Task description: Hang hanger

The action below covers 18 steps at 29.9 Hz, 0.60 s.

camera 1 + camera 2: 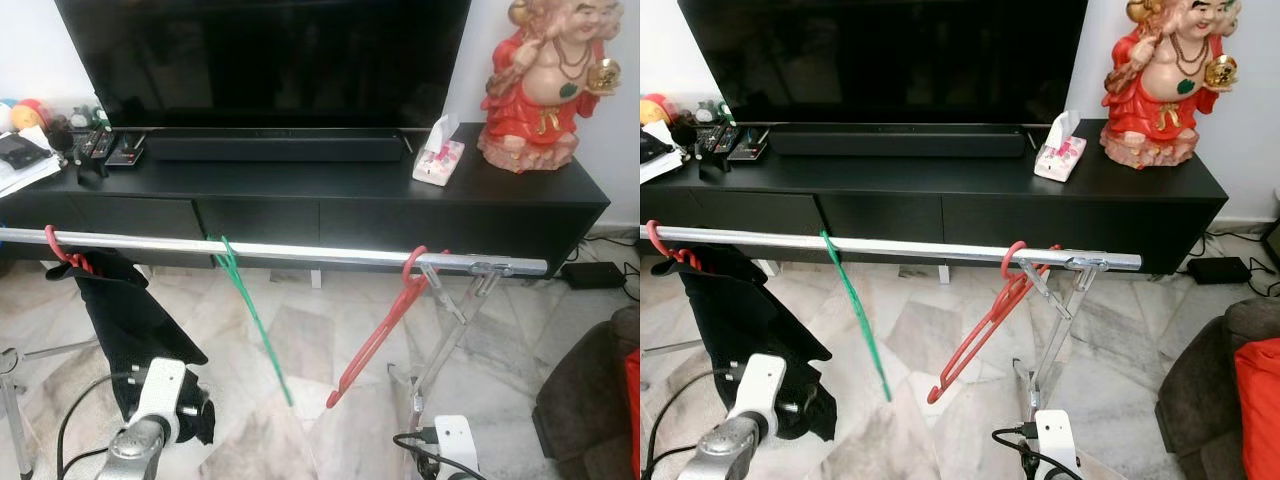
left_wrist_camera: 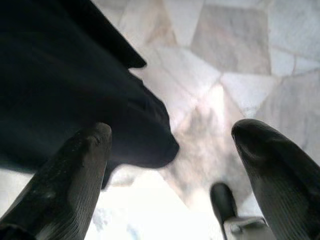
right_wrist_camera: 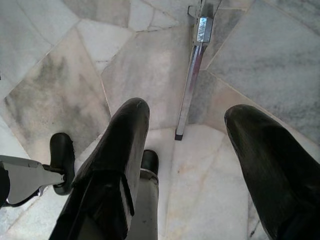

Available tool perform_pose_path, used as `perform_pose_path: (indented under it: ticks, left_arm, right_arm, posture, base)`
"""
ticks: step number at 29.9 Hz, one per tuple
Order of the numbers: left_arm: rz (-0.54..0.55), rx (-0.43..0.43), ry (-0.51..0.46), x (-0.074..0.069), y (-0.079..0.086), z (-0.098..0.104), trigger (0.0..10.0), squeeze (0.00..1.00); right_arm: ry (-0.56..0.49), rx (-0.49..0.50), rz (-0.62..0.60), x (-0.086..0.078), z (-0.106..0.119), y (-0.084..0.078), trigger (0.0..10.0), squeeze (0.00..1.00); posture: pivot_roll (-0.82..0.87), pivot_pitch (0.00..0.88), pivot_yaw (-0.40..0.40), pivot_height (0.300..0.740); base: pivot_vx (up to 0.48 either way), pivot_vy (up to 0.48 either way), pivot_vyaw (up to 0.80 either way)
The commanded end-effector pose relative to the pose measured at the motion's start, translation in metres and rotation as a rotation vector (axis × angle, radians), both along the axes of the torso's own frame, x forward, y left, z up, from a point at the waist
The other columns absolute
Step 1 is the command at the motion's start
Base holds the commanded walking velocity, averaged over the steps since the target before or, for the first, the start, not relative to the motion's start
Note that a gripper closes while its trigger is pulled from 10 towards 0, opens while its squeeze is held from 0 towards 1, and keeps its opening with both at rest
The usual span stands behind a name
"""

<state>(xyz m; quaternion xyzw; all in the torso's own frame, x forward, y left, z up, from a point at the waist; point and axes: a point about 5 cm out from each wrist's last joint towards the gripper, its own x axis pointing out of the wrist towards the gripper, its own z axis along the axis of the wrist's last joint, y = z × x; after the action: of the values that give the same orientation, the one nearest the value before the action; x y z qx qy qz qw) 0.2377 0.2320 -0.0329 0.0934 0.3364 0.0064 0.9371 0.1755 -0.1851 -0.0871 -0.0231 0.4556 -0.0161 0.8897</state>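
Red hanger (image 1: pixel 385 330) hangs crooked near the rail's (image 1: pixel 290 250) right end, so a bump could drop it; both grippers, left (image 2: pixel 170 145) and right (image 3: pixel 182 125), are open and empty

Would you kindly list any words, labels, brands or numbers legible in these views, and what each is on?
No text can be read.
Tissue box: pink print, too blurred to read.
Remotes: buttons too small to read.
TV: no legible logo.
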Motion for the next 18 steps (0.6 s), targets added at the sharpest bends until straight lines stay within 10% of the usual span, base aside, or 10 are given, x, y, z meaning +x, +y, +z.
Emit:
perform_pose_path:
  ticks: [1, 18]
  left_arm:
    - [-0.019, 0.014, 0.040, -0.003, -0.007, -0.007, 10.0, 0.00]
    - [0.038, -0.018, 0.209, -0.036, -0.022, -0.037, 10.0, 0.00]
  right_arm:
    - [0.011, 0.007, -0.022, -0.003, -0.002, 0.001, 10.0, 0.00]
    - [0.023, 0.014, -0.052, -0.009, -0.004, 0.002, 10.0, 0.00]
  posture:
    - [-0.05, 0.000, 0.022, 0.740]
    - [-0.07, 0.000, 0.033, 0.740]
  base:
    - [0.000, 0.000, 0.00]
    - [0.000, 0.000, 0.00]
